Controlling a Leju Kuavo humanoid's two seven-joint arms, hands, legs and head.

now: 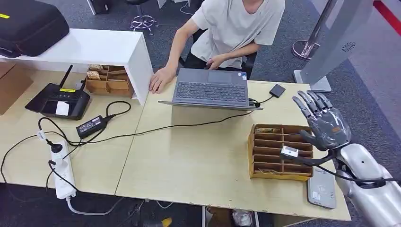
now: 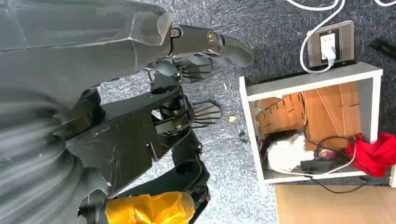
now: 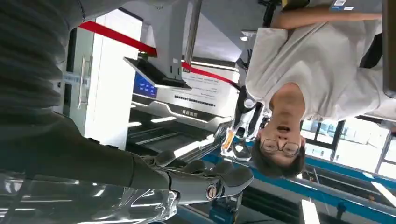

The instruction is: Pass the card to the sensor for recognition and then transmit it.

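A wooden slotted rack point(image 1: 279, 153) stands on the table's right side, with cards point(image 1: 267, 130) lying in its far slot. A flat grey device point(image 1: 321, 190) lies at the front right corner, just beside the rack. My right hand point(image 1: 324, 124) is raised above the table's right edge, right of the rack, fingers spread and holding nothing. In the right wrist view the right hand point(image 3: 205, 179) is empty too, with its thumb out. My left hand point(image 2: 196, 51) hangs over the carpet floor and holds nothing.
A person sits behind an open laptop point(image 1: 211, 88), one hand point(image 1: 160, 80) on the table. A small black box point(image 1: 277, 90) is cabled to the laptop. On the left are a black antenna device point(image 1: 59, 100), a power strip point(image 1: 61, 172), cables and a white shelf point(image 1: 94, 47).
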